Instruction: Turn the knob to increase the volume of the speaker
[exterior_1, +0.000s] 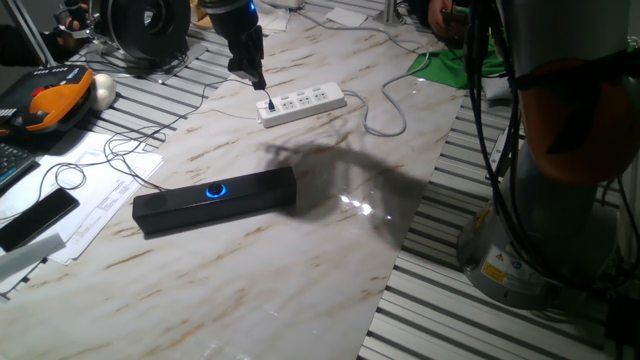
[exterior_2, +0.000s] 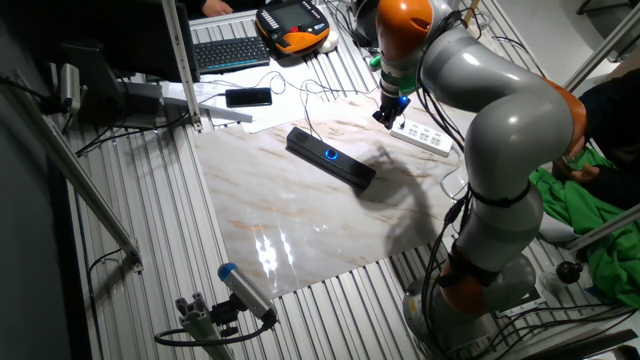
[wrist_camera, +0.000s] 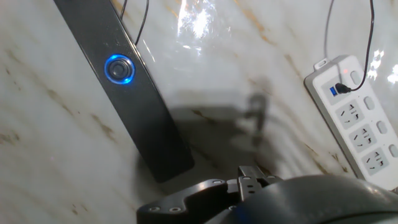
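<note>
The speaker (exterior_1: 215, 201) is a long slim black bar lying on the marble table, also in the other fixed view (exterior_2: 330, 157) and at the upper left of the hand view (wrist_camera: 134, 93). The knob (exterior_1: 216, 191) glows with a blue ring at its middle (exterior_2: 331, 154) (wrist_camera: 119, 68). My gripper (exterior_1: 262, 84) hangs above the table behind the speaker, over the left end of the white power strip (exterior_1: 302, 102), well apart from the knob. Its fingers look pressed together and hold nothing. It also shows in the other fixed view (exterior_2: 383, 119) and the hand view (wrist_camera: 250, 176).
The power strip (wrist_camera: 357, 124) has a black plug and cable in it. A flat black device (exterior_1: 36, 219) and papers (exterior_1: 105, 190) lie left of the speaker. An orange pendant (exterior_1: 45, 106) and cables lie at the far left. The marble top ends at the right (exterior_1: 400, 250).
</note>
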